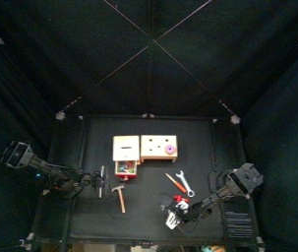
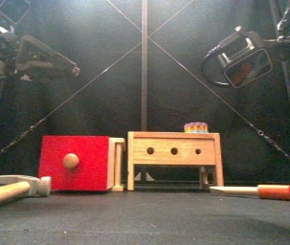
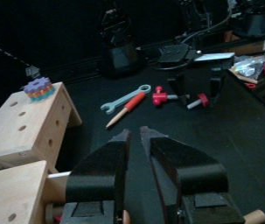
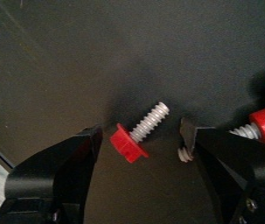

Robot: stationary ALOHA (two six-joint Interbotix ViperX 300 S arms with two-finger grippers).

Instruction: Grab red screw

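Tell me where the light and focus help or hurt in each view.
Right wrist view: red screw sharp, casting a soft shadow, between the open right hand. Front view: red box well lit, hammer near and soft. Top view: table dim, parts tiny.

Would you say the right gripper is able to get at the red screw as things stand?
Probably yes: the right gripper hangs open right over the red screw, which lies between its jaws on bare table with nothing in between.
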